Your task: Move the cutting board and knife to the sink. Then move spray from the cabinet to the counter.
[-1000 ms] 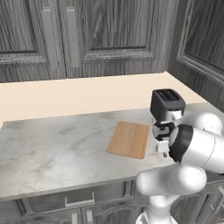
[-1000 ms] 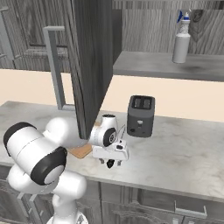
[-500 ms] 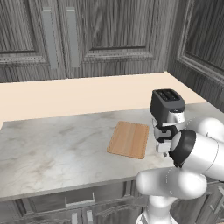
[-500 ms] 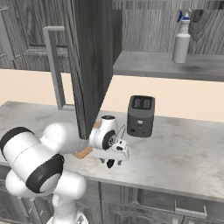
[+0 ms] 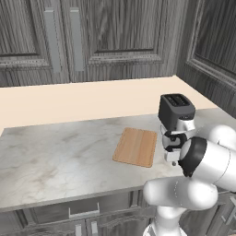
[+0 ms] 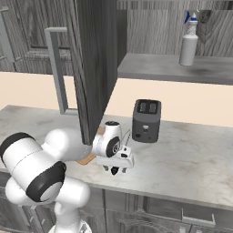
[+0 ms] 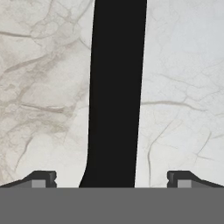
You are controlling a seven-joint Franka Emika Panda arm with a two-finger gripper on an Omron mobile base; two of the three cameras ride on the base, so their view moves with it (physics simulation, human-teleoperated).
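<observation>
Lying flat on the counter [image 7: 183, 87], the knife [image 7: 116, 96] is seen in the hand view as a plain black handle whose long axis runs from the bottom edge to the top, midway between the fingertips [image 7: 43, 178]. The gripper [image 7: 112, 179] is spread to full width and nothing is held. The cutting board [image 5: 136, 146] is placed just beside, near the toaster [image 5: 176, 110].

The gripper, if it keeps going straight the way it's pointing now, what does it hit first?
Most likely the knife: its black handle lies on the counter straight ahead, between the open gripper fingers. How far off is hard to judge.
</observation>
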